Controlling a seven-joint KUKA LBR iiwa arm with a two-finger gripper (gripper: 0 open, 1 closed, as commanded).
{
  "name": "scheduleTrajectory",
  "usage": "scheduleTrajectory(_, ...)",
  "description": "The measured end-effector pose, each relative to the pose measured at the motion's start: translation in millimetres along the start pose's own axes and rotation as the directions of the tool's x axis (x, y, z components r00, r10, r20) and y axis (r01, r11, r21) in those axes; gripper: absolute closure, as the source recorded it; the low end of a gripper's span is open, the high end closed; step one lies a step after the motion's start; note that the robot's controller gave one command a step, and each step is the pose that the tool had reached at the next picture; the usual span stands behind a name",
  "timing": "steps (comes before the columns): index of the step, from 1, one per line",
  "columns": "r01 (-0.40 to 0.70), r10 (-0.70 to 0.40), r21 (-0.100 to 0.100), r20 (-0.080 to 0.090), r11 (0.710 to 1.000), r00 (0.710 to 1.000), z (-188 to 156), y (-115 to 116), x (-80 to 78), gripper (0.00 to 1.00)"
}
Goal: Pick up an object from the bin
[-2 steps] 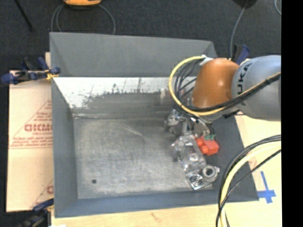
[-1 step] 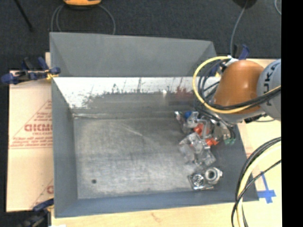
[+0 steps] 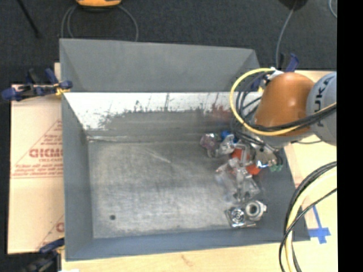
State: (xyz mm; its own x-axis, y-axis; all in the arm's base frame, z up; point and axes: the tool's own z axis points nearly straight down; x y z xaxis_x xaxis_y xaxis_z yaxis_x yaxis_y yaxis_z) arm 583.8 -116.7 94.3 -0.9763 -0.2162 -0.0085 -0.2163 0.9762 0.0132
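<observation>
Several small loose things lie heaped against the right side of the grey metal bin (image 3: pixel 153 191). The gripper (image 3: pixel 244 163) hangs low over this heap (image 3: pixel 229 177), beneath the arm's rounded orange cover (image 3: pixel 283 98). Its tip sits about the middle of the heap, with things on its left, far and near sides.

Nearest to it are a small red piece (image 3: pixel 237 151), just to its far left, and a pale silvery, partly see-through tangle (image 3: pixel 237 188) just on its near side. At the heap's far-left end lies a greyish-mauve lump (image 3: pixel 209 142), with a little blue bit (image 3: pixel 227 135) beside it. A shiny metal part with round rings (image 3: pixel 245 213) lies at the heap's near end, in the near right corner of the floor, close to the near wall. A small dark spot (image 3: pixel 112 217) marks the floor well apart, toward the near left.

The orange cover and the looped yellow and black cables (image 3: pixel 244 103) hide the gripper's upper part, and its lower metal blends with the silvery things around it. Whether it is open or closed cannot be told, nor whether it touches anything. The heaped pieces are too small and tangled to name by kind.
</observation>
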Motion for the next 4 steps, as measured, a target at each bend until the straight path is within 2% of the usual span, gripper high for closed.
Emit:
scheduleTrajectory(1,-0.085,0.085,0.0,-0.011,0.996,0.996,-15,-23,-1.8,0.0)
scheduleTrajectory(2,-0.19,0.19,0.002,-0.012,0.982,0.982,2,-22,-33.5,0.0)
scheduleTrajectory(3,-0.493,0.493,0.012,0.017,0.87,0.87,18,-5,20.6,0.0)
scheduleTrajectory(4,-0.494,0.493,0.012,0.023,0.87,0.87,17,-6,19.2,1.0)
